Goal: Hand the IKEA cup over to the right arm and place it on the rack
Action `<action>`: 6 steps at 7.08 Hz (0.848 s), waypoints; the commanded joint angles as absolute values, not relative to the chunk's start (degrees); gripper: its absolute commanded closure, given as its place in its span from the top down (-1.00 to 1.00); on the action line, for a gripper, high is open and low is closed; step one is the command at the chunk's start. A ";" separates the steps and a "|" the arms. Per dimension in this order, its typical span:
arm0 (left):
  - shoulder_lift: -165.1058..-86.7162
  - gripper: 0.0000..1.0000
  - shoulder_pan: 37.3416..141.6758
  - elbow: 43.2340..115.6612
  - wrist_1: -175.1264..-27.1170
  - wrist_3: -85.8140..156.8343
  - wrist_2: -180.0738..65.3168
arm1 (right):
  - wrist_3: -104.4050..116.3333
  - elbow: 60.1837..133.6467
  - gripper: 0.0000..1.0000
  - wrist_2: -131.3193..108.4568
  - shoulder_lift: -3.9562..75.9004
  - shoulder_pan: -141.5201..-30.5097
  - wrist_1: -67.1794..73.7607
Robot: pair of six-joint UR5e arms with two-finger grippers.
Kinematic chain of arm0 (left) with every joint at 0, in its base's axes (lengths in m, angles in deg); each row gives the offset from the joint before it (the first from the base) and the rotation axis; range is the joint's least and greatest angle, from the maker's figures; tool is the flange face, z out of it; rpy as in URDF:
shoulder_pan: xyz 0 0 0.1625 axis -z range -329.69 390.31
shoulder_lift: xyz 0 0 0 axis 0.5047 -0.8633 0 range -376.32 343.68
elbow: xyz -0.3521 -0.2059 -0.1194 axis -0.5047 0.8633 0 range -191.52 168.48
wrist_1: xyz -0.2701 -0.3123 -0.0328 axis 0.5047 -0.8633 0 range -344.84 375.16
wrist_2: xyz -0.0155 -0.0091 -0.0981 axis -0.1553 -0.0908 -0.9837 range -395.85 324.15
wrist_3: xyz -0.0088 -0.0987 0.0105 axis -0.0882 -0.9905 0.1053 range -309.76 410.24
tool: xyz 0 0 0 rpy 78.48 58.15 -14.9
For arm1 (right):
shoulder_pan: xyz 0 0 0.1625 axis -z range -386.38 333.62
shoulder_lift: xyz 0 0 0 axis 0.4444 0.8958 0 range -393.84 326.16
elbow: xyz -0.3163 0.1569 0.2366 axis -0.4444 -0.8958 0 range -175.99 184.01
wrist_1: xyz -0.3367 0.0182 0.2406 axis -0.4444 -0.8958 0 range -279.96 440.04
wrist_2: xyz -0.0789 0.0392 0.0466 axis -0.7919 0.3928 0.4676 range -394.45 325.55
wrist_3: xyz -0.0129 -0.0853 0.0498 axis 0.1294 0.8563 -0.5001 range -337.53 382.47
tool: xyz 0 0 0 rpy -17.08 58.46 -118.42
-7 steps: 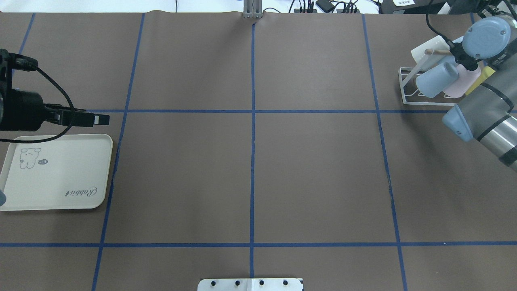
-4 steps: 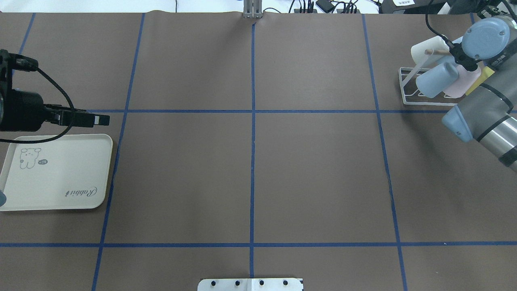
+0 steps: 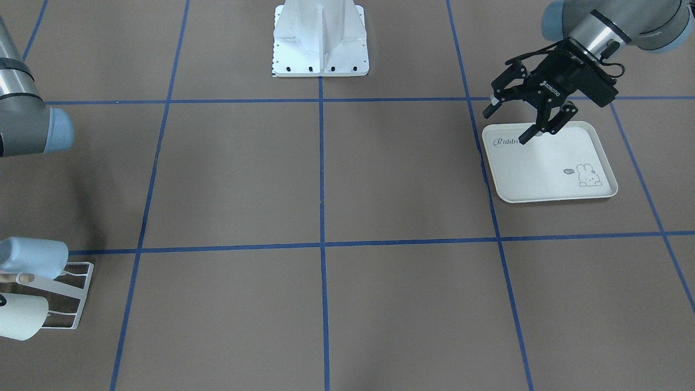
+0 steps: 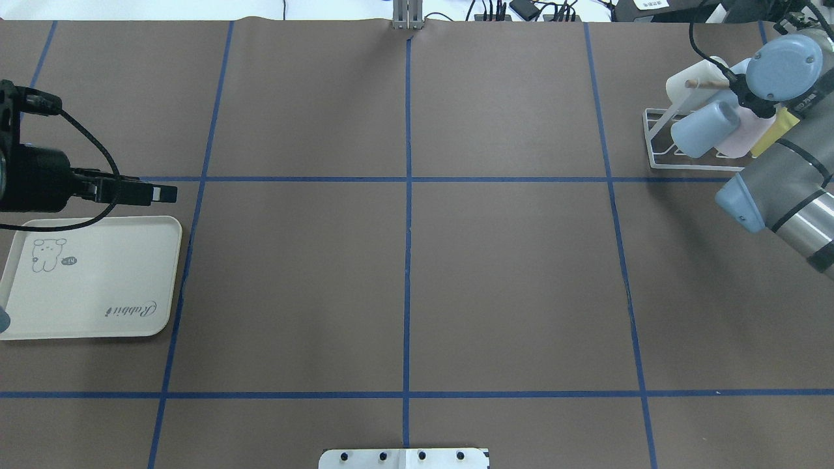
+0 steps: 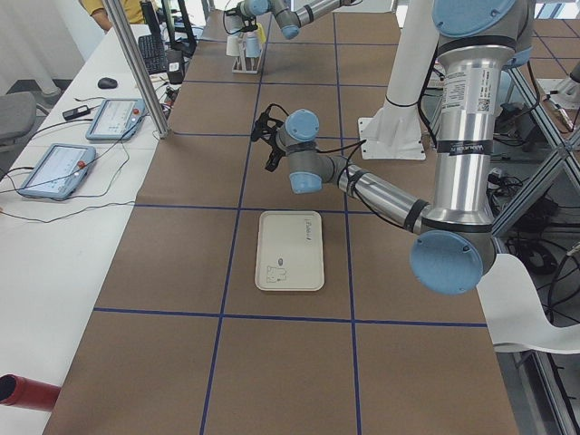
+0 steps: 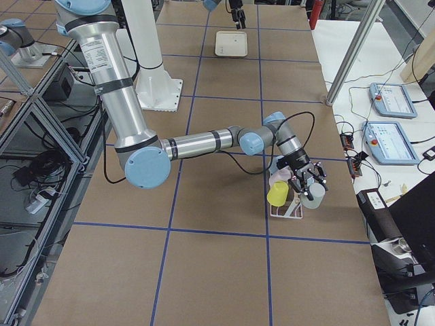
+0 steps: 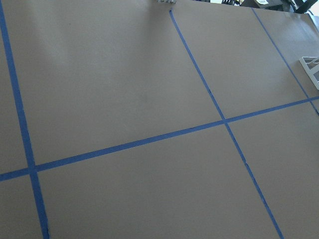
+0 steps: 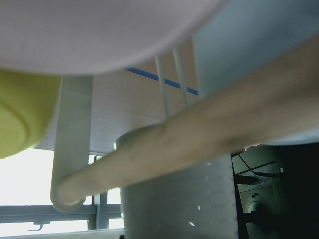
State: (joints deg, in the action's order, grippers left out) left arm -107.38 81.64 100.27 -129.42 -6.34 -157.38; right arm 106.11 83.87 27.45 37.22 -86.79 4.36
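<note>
Left pincer (image 3: 506,126) hangs wide open, empty, over the tray's (image 3: 548,168) edge at 9 o'clock. Right pincer (image 6: 309,183) sits at the rack (image 4: 690,168) holding four cups (image 4: 705,129), 2 o'clock on the tabletop (image 4: 404,273); can't tell its grip.

Robot lab: tape-gridded table (image 4: 521,293), teach pendants (image 6: 389,100).

You find the rack (image 4: 684,167) at the bench's (image 4: 508,280) far right corner, cups (image 4: 704,128) on it. The tray (image 4: 98,280) lies at the left edge.
</note>
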 commanded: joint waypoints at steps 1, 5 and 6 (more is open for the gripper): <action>-107.37 1.00 81.64 100.28 -129.42 -6.36 -157.40 | 106.05 83.73 -1.00 26.37 37.36 -85.98 4.36; -107.37 1.00 81.64 100.98 -129.42 -7.41 -157.40 | 102.12 83.73 0.95 26.45 37.44 -85.89 4.36; -107.37 1.00 81.64 101.07 -129.42 -7.42 -157.40 | 101.57 83.72 0.97 26.45 37.44 -85.89 4.36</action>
